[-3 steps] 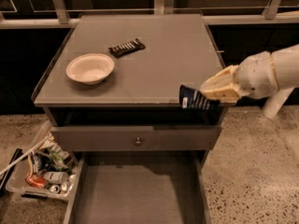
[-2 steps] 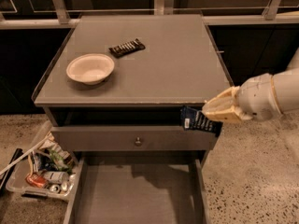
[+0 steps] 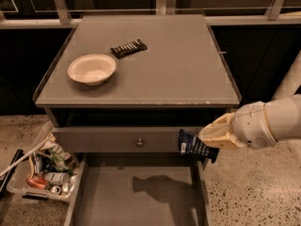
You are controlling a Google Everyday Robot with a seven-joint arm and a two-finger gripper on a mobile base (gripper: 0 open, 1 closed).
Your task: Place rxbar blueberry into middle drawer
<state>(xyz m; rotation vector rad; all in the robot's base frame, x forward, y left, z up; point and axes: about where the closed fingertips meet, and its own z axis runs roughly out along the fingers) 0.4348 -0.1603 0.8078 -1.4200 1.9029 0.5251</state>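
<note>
The rxbar blueberry [image 3: 194, 146], a dark blue wrapper with white lettering, hangs from my gripper [image 3: 212, 138] in front of the cabinet's right side. The gripper comes in from the right on a white arm and is shut on the bar's upper edge. The bar sits just above the right rear corner of the open middle drawer [image 3: 136, 199], a wide grey tray pulled out at the bottom of the view. My arm's shadow lies on the drawer floor.
A white bowl [image 3: 91, 68] and a black-brown wrapped bar [image 3: 128, 47] lie on the cabinet top. A shut drawer front with a round knob [image 3: 139, 143] is above the open drawer. A clear bin of cans and trash [image 3: 42, 173] stands on the floor at left.
My gripper has carried the blue bar down from the cabinet top's front right edge to below it, in front of the knobbed drawer front and over the open drawer.
</note>
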